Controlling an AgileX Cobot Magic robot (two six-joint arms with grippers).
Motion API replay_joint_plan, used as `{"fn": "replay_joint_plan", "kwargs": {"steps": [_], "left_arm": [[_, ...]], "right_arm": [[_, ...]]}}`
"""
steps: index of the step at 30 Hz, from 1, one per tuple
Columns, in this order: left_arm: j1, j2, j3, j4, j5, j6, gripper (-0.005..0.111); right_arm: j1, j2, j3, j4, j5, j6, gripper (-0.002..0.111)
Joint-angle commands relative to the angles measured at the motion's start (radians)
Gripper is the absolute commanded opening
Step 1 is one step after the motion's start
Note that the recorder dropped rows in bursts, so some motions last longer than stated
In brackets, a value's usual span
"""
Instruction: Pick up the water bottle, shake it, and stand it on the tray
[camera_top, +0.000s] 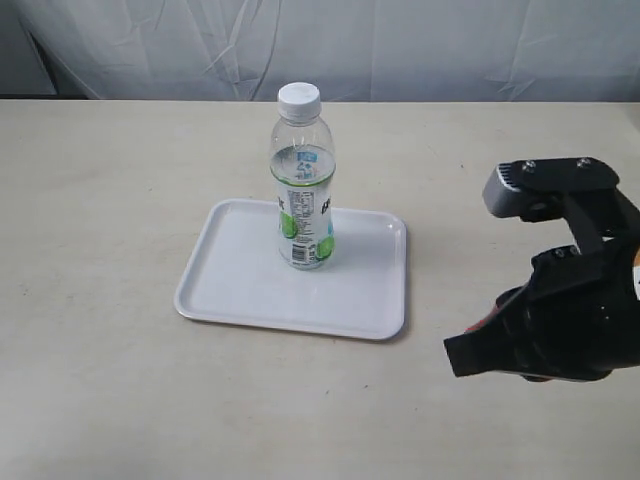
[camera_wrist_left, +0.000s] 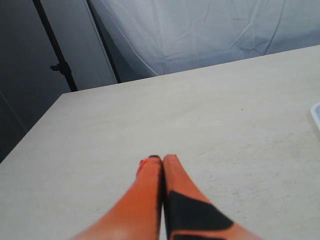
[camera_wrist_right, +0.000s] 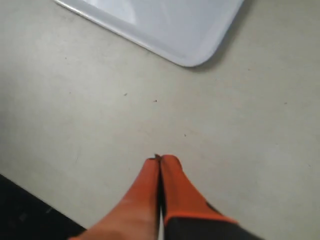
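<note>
The water bottle, clear with a white cap and a green, white and blue label, stands upright on the white tray in the middle of the table. My right gripper is shut with nothing in it, over bare table just off a rounded corner of the tray. In the exterior view the right arm sits low at the right, apart from the tray. My left gripper is also shut and empty, above bare table far from the bottle; only a sliver of the tray's edge shows there.
A white cloth backdrop hangs behind the table's far edge. In the left wrist view a dark stand pole and the table's corner lie beyond the gripper. The table's near edge shows dark in the right wrist view.
</note>
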Motion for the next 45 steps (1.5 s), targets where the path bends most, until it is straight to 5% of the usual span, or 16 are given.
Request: {"fn": "replay_joint_plan", "kwargs": {"steps": [1,8,15,20,29,45], "left_arm": [[0.001,-0.004,0.002,-0.002,-0.013,-0.004,0.000],[0.001,-0.004,0.002,-0.002,-0.013,-0.004,0.000],[0.001,-0.004,0.002,-0.002,-0.013,-0.004,0.000],[0.001,-0.004,0.002,-0.002,-0.013,-0.004,0.000],[0.001,-0.004,0.002,-0.002,-0.013,-0.004,0.000],[0.001,-0.004,0.002,-0.002,-0.013,-0.004,0.000]], "right_arm": [[-0.002,-0.054,0.028,0.014,-0.180,0.002,0.000],[-0.061,-0.400,0.213,0.051,-0.560,0.002,0.000],[-0.419,-0.719,0.373,0.049,-0.536,-0.001,0.000],[-0.549,-0.862,0.473,0.056,-0.476,-0.001,0.000],[-0.626,-0.979,0.623,0.086,-0.481,0.003,0.000],[-0.656,-1.019,0.627,0.124,-0.431,0.003,0.000]]}}
